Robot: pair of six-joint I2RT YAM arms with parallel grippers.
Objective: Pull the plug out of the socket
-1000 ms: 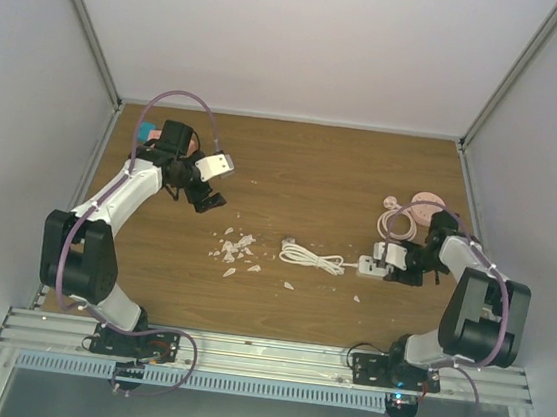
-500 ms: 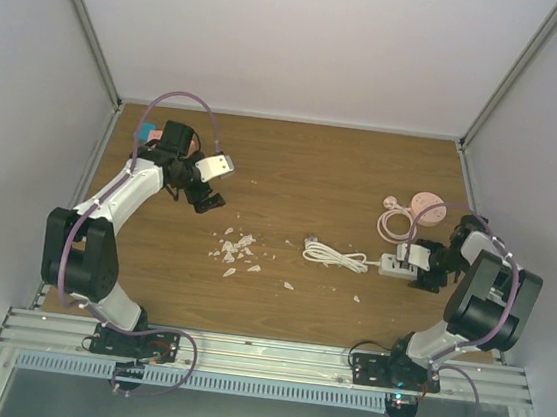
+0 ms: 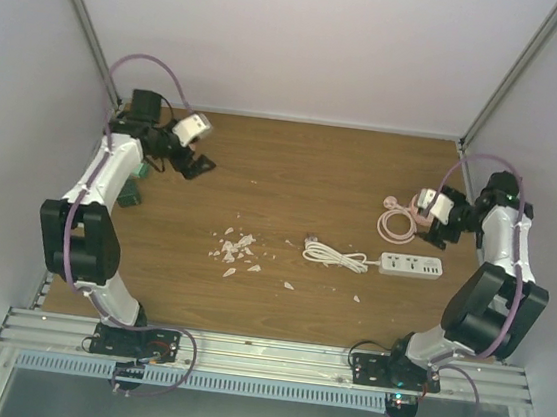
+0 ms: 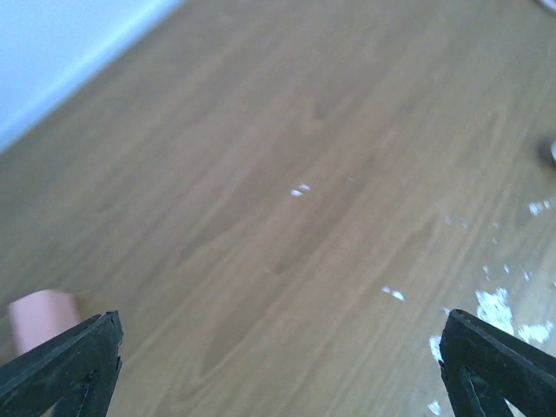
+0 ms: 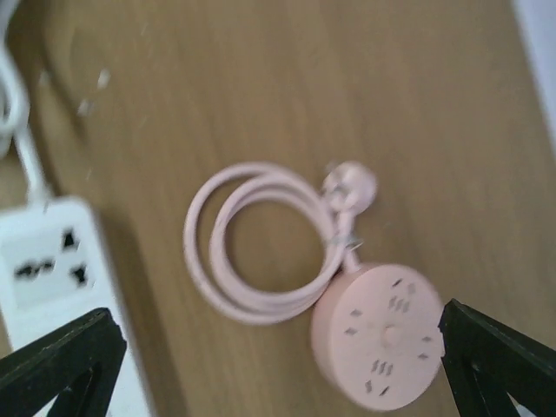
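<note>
A white power strip (image 3: 412, 267) lies flat at the right, and the sockets I can see on it (image 5: 43, 261) are empty. Its white cable (image 3: 336, 257) runs left in a coil to a loose plug (image 3: 311, 239) lying on the wood. Behind it sits a round pink socket (image 5: 382, 334) with its own coiled pink cable (image 5: 252, 252) and plug (image 5: 352, 184). My right gripper (image 3: 437, 227) (image 5: 278, 365) hangs open above the pink socket, holding nothing. Far off at the back left, my left gripper (image 3: 198, 166) (image 4: 278, 373) is open over bare wood.
White crumbs (image 3: 236, 249) are scattered mid-table. A green object (image 3: 132, 187) lies by the left wall beside the left arm. A pinkish blur (image 4: 39, 317) shows at the left wrist view's lower left. Grey walls close in the table on three sides.
My right gripper dragged the white strip to the right, opened, let it go and rose toward the back right. The left arm swung back toward the back-left corner.
</note>
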